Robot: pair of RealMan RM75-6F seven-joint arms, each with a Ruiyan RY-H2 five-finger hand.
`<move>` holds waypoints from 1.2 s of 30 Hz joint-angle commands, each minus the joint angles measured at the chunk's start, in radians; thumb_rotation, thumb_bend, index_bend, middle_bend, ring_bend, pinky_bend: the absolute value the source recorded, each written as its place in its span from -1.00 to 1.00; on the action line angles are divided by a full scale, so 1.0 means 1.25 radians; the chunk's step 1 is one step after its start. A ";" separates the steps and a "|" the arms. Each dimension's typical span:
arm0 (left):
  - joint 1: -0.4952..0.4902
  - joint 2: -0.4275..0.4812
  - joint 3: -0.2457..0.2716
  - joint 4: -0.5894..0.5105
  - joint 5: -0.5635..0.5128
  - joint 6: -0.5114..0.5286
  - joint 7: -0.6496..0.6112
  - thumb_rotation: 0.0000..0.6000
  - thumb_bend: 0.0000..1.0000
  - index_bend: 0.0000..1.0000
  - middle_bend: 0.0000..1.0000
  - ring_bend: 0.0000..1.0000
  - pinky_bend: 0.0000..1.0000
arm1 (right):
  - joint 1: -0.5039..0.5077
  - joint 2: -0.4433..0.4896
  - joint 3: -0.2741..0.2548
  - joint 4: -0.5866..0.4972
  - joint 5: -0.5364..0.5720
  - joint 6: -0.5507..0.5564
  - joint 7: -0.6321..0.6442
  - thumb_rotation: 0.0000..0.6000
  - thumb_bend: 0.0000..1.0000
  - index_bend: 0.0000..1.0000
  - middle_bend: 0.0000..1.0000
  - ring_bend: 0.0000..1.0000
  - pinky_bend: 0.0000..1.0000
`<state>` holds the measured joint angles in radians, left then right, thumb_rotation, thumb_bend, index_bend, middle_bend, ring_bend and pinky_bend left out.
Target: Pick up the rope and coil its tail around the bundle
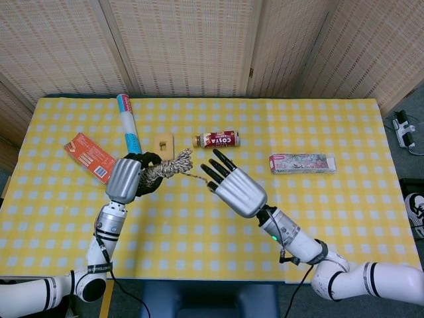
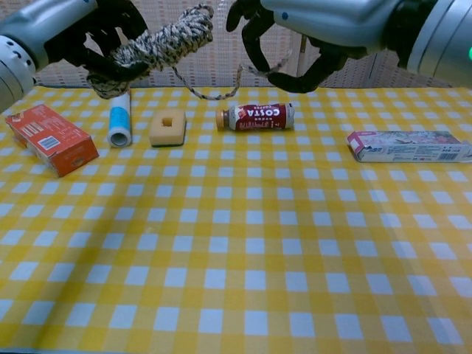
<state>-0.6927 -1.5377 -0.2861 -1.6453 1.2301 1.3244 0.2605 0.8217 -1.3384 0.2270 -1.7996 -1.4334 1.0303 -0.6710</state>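
My left hand (image 1: 126, 180) grips the rope bundle (image 2: 158, 43) aloft, its long axis pointing toward my right hand (image 1: 233, 189), which pinches the slack tail (image 2: 210, 91) just beside it

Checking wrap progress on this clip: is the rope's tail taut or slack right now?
Slack. In the chest view the tail sags in a loop between the bundle in the left robot hand and the right robot hand.
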 commanded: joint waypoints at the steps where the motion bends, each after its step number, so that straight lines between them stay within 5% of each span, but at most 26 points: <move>1: -0.002 -0.010 0.010 0.001 0.010 -0.007 0.005 1.00 0.20 0.21 0.18 0.11 -0.05 | 0.022 -0.016 0.022 -0.010 0.024 -0.012 -0.014 1.00 0.06 0.38 -0.61 -0.67 -1.00; 24: -0.015 -0.052 0.015 -0.011 0.022 -0.047 0.023 1.00 0.20 0.21 0.18 0.12 -0.02 | 0.106 -0.086 0.083 -0.009 0.090 0.008 -0.018 1.00 0.06 0.38 -0.61 -0.61 -1.00; 36: -0.022 -0.034 0.042 0.016 0.153 -0.083 -0.226 1.00 0.20 0.22 0.18 0.11 -0.05 | 0.106 -0.084 0.120 0.037 0.107 0.052 0.081 1.00 0.06 0.38 -0.60 -0.56 -1.00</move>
<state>-0.7161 -1.5890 -0.2473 -1.6429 1.3675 1.2289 0.0477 0.9563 -1.4460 0.3706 -1.7655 -1.3057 1.0887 -0.5862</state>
